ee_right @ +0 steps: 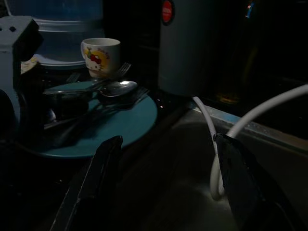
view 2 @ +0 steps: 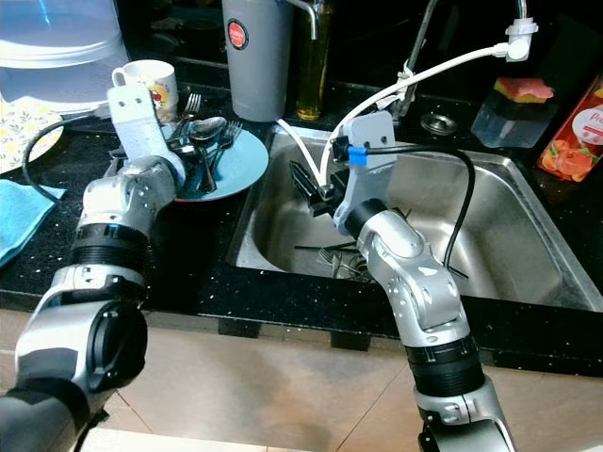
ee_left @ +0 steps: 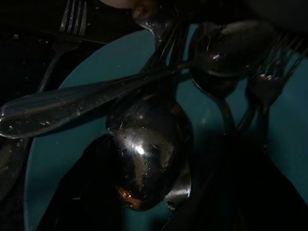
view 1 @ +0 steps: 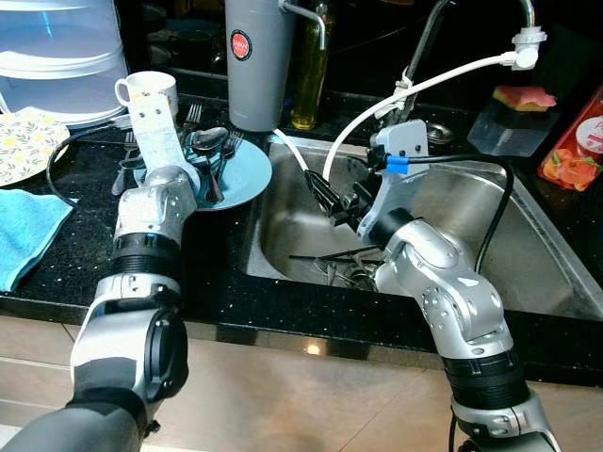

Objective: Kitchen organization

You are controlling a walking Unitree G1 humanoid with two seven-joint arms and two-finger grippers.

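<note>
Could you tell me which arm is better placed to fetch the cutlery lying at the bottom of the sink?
Probably the right. The right gripper hangs open over the sink, above the cutlery, while the left gripper is over the blue plate on the counter.

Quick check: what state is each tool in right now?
Left tool: over the blue plate of cutlery; open or shut cannot be told.
Right tool: open, empty, held above the sink.
</note>
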